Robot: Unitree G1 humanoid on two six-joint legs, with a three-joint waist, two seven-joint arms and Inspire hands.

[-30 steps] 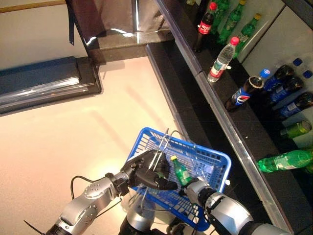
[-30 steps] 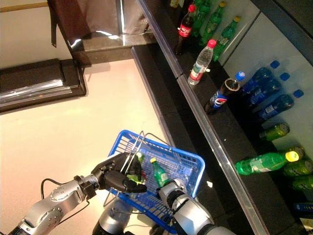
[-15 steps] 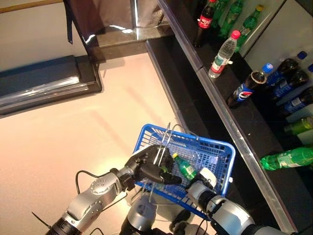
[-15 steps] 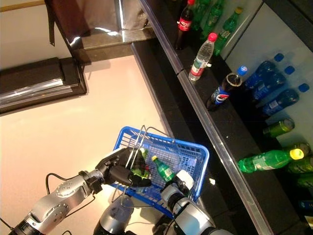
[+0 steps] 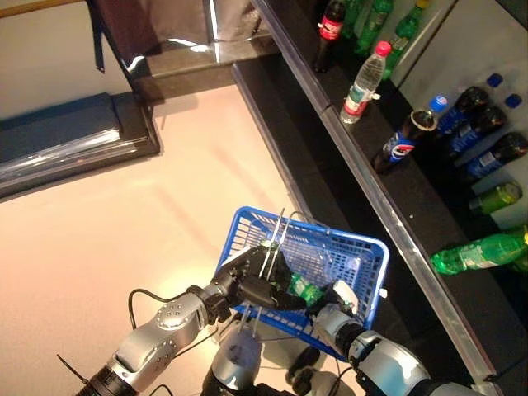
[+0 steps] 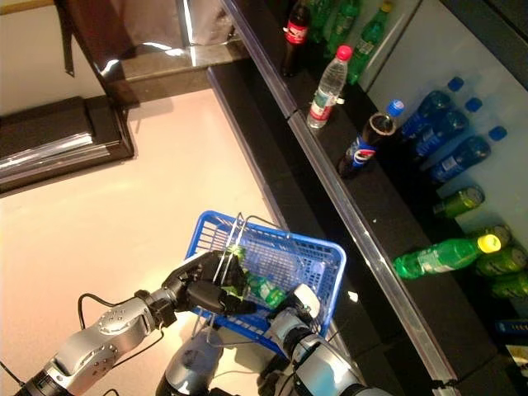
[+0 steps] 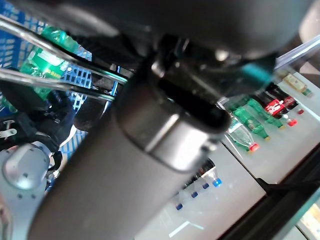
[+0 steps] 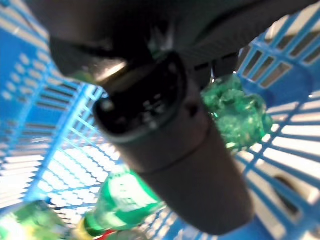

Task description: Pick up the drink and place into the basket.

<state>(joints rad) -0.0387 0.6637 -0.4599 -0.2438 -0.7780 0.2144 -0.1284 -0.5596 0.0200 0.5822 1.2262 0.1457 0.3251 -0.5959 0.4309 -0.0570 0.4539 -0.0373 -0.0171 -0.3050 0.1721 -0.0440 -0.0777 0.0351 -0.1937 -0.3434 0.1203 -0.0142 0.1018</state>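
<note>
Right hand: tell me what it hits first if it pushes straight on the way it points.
Probably the green bottle lying in the basket. The right hand points into the basket, with the bottle just past it and the blue mesh floor beyond; depth is unclear.

Blue plastic basket (image 5: 373,266) with an open lattice of slots in its walls and floor; bare silver wire handles (image 5: 272,247). Green drink bottle (image 5: 307,291) inside the basket, translucent green with a paler green label. Left hand (image 5: 252,280) dark, on a silver-grey arm; right hand (image 5: 334,304) dark, with a white cover. Floor (image 5: 124,214) pale pinkish cream. Shelf (image 5: 396,198) black with a silver front edge. On the shelf: clear water bottle (image 5: 360,81) with a pink-red cap and a green-and-white label; dark cola bottle (image 5: 328,26) with a red label; dark cola bottle (image 5: 396,150) with a blue label and blue cap; green bottle standing upright (image 5: 478,252); dark bottles with blue caps (image 5: 487,111).
</note>
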